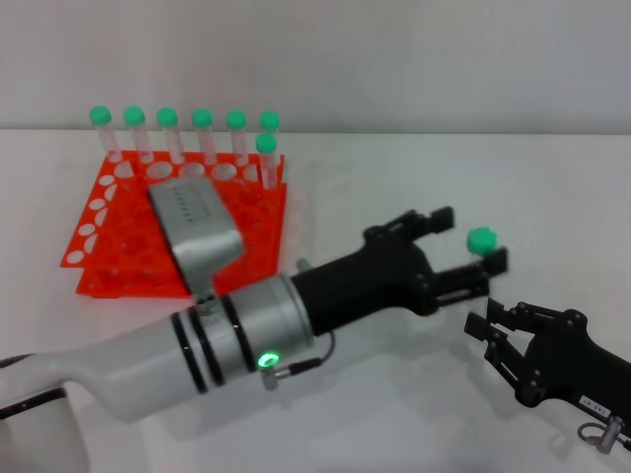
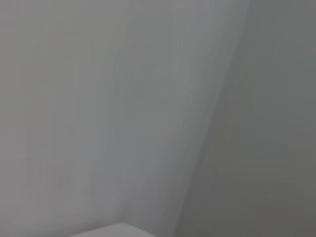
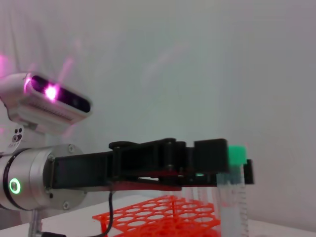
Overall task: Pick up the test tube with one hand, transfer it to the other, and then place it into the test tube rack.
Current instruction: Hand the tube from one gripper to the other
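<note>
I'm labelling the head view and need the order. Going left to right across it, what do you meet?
Bright orange-red plastic test tube rack → grey vented panel on the silver-white left arm → black left hand open around the clear test tube with the round green cap → black right hand holding the tube.

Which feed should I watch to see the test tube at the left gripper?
Right wrist view: the test tube is upright, side-on, at the left gripper, cap and clear body visible. Head view shows only its green cap. Left wrist view shows none of it.
</note>
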`<state>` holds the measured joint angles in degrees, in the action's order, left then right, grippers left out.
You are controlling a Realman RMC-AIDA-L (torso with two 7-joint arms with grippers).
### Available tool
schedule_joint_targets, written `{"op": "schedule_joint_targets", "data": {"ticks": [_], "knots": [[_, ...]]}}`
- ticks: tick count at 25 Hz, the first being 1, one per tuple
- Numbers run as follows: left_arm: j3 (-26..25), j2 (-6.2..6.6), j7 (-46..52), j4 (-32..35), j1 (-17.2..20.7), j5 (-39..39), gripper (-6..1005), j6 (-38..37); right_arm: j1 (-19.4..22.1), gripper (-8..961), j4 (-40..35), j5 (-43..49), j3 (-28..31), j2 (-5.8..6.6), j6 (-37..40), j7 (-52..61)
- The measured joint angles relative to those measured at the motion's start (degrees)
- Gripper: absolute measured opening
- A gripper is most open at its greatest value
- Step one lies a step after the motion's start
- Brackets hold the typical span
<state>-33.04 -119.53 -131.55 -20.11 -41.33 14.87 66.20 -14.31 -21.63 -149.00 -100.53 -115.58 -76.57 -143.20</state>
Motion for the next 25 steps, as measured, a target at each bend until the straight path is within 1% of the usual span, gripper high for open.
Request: {"op": "schedule_joint_targets", "data": {"ticks": [3, 8, 14, 18, 23, 25], "knots": [[-0.4, -0.03, -0.2, -1.8, -0.4, -2.0, 865, -2.3, -0.1, 228, 0.0, 0.0, -0.2, 0.01, 0.0, -0.4], [-0.4, -0.04, -2.0, -2.8, -0.4, -2.5, 857, -4.4, 0.0, 231, 0.1, 0.0, -0.2, 0.0, 0.0, -0.4], [-1.0, -0.17, -7.7, -5.1, 1.5, -2.0, 848, -5.1, 0.0, 235, 0.2, 0.0, -0.2, 0.0, 0.1, -0.4], [-1.7, -0.18, -9.8, -6.2, 2.9, -2.0, 842, -5.2, 0.1, 238, 0.5, -0.1, 0.1, 0.0, 0.2, -0.4], [-2.3, -0.18, -10.0, -6.4, 3.6, -2.0, 642, -5.3, 0.1, 241, 0.7, -0.2, 0.3, 0.07, 0.2, -0.4], [-2.3, -0.18, -9.9, -6.4, 3.6, -2.0, 485, -5.3, 0.0, 243, 0.7, -0.2, 0.3, 0.08, 0.3, -0.4]]}}
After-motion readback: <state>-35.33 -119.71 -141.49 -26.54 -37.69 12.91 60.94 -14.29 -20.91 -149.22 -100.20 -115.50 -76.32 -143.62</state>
